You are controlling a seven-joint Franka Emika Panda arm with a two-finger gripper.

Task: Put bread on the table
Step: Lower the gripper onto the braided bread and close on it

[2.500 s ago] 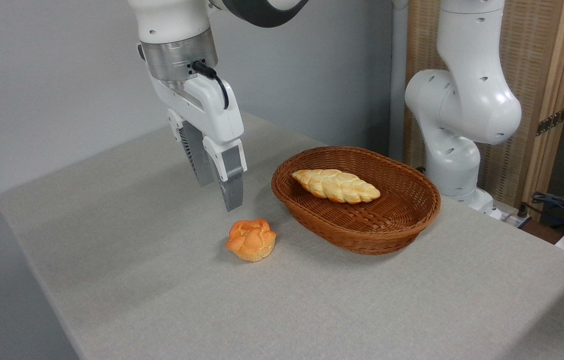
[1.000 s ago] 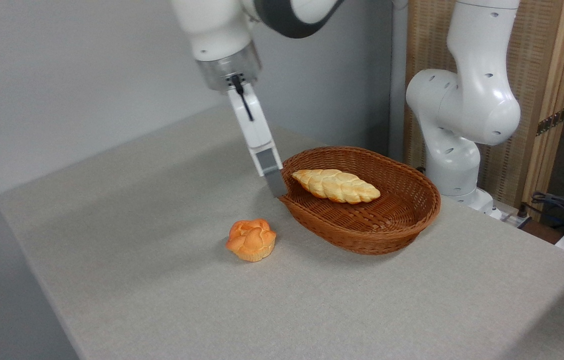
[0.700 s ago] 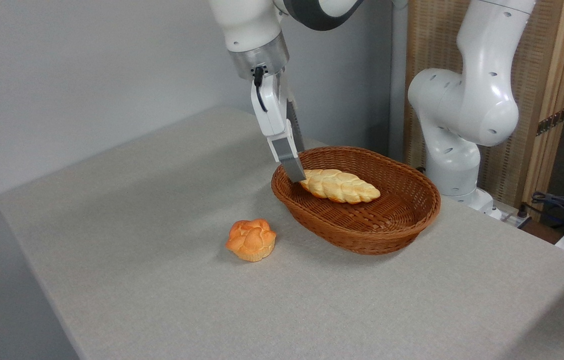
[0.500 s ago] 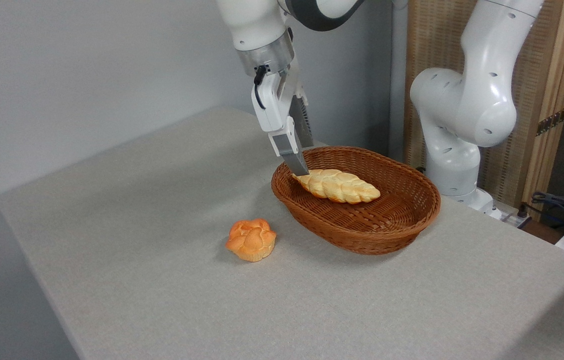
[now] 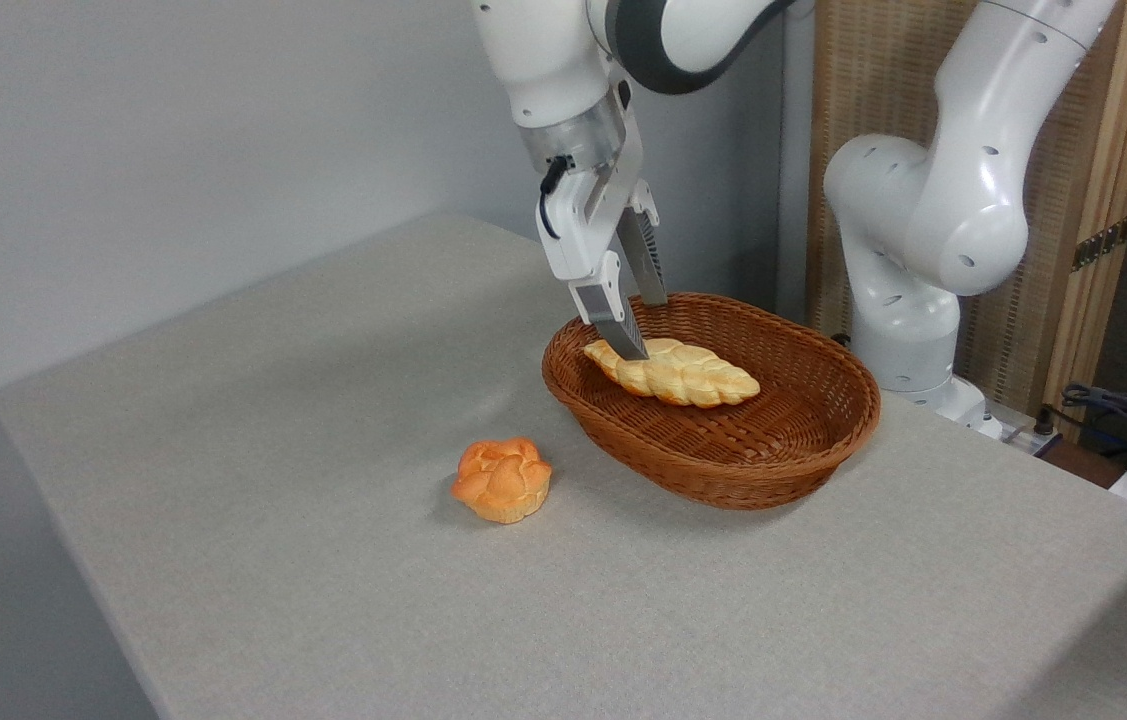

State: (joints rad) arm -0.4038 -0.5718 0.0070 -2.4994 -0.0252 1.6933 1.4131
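In the basket (image 5: 803, 440), far right: the bread (image 5: 675, 372) lies lengthwise, not yet lifted.
Gripper (image 5: 645, 325): fingers spread, empty, straddling the loaf's left end.
Advice: shift right toward the middle, lower, then close gently.
Table (image 5: 323, 560): bun (image 5: 503, 480) near left.

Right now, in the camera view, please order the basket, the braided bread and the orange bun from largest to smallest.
1. Basket
2. Braided bread
3. Orange bun, though it lies nearer the camera

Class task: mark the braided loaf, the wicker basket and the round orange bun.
braided loaf (image 5: 685, 375), fixed camera, middle of its top.
wicker basket (image 5: 723, 480), fixed camera, near outer wall.
round orange bun (image 5: 503, 480), fixed camera, centre.
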